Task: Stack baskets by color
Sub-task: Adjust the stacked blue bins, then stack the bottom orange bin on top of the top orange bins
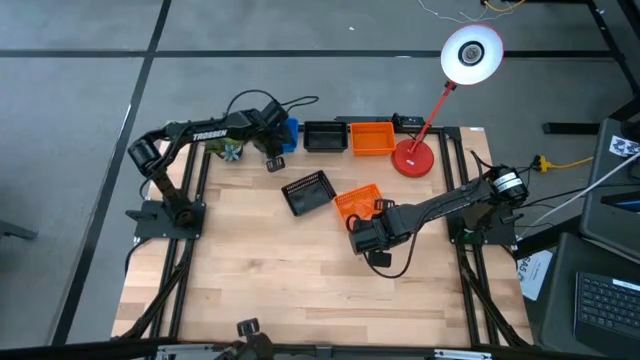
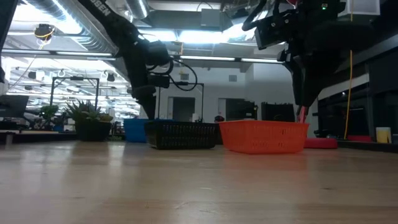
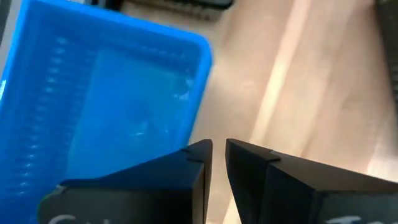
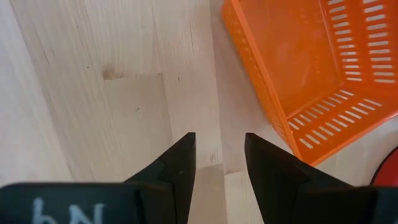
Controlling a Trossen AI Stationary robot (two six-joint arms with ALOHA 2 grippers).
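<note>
A blue basket (image 1: 291, 130) stands at the far edge, with a black basket (image 1: 322, 136) and an orange basket (image 1: 372, 138) in a row to its right. A second black basket (image 1: 307, 192) and a second orange basket (image 1: 357, 203) rest mid-table. My left gripper (image 3: 219, 152) hangs over the blue basket's (image 3: 106, 106) near wall, pointing steeply down. Its fingers are a narrow gap apart, with bare wood showing between them. My right gripper (image 4: 221, 149) stands open over bare table just near of the mid-table orange basket (image 4: 311, 68). My left gripper: one fingertip (image 3: 198, 152) stands right at the blue basket's near wall, and the finger itself hides where they meet. Whether it touches the wall I cannot tell. Nothing shows between the fingers.
A red lamp stands with its base (image 1: 413, 157) at the far right, next to the orange basket there. A small green plant (image 1: 230, 150) sits at the far left beside the blue basket. Bare wood stretches across the table's near half (image 1: 300, 280).
</note>
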